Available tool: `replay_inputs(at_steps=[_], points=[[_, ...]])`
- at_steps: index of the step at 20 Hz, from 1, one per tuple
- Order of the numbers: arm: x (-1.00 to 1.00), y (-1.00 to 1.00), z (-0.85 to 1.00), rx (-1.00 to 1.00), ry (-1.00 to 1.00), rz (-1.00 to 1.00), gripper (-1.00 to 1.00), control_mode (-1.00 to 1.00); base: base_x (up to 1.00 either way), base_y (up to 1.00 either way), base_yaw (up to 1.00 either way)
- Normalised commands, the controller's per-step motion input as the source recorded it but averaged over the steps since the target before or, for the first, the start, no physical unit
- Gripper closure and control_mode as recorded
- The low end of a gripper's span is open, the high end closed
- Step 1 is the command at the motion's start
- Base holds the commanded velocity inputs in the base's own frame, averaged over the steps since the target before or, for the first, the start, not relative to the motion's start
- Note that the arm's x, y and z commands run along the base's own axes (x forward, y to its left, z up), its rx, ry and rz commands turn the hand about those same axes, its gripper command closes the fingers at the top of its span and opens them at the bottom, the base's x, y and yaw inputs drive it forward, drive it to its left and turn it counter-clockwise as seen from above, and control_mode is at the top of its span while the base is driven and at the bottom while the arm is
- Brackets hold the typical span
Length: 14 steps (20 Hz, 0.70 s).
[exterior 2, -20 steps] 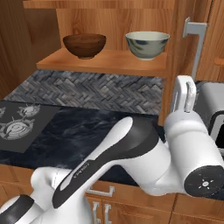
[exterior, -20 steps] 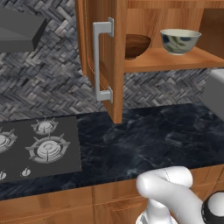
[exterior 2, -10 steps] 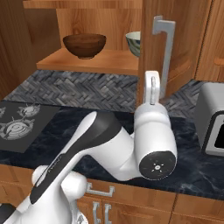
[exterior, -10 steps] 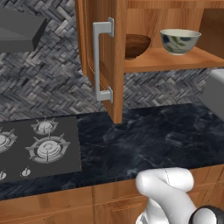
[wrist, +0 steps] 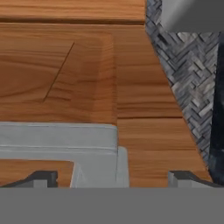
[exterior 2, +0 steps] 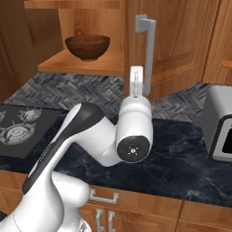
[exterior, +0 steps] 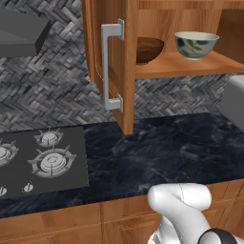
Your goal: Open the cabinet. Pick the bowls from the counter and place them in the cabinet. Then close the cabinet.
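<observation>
Hand view shows me my gripper (wrist: 109, 177) spread wide, holding nothing, against the cabinet (wrist: 65, 65) door's handle (wrist: 61, 142).

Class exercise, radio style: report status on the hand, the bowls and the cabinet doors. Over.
Hand open, at right door handle, not gripping. Wooden bowl and cream bowl on cabinet shelf. Left door wide open. Nothing blocking.

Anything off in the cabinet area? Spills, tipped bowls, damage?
Nothing stands out. The wooden bowl and the leaf-marked bowl sit upright on the cabinet shelf, apart from each other. The left door stands open and the right door is partly swung in, gripper open at its handle. No spills or damage on the counter.
</observation>
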Motion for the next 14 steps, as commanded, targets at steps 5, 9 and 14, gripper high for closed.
replay_inputs(at_steps=[5,9,14], points=[[0.40,0.40,0.00,0.00,0.00,0.00,-1.00,-1.00,0.00,0.00,0.00],[0.40,0.31,0.00,0.00,0.00,0.00,-1.00,-1.00,0.00,0.00,0.00],[0.43,0.23,0.00,0.00,0.00,0.00,-1.00,-1.00,0.00,0.00,0.00]])
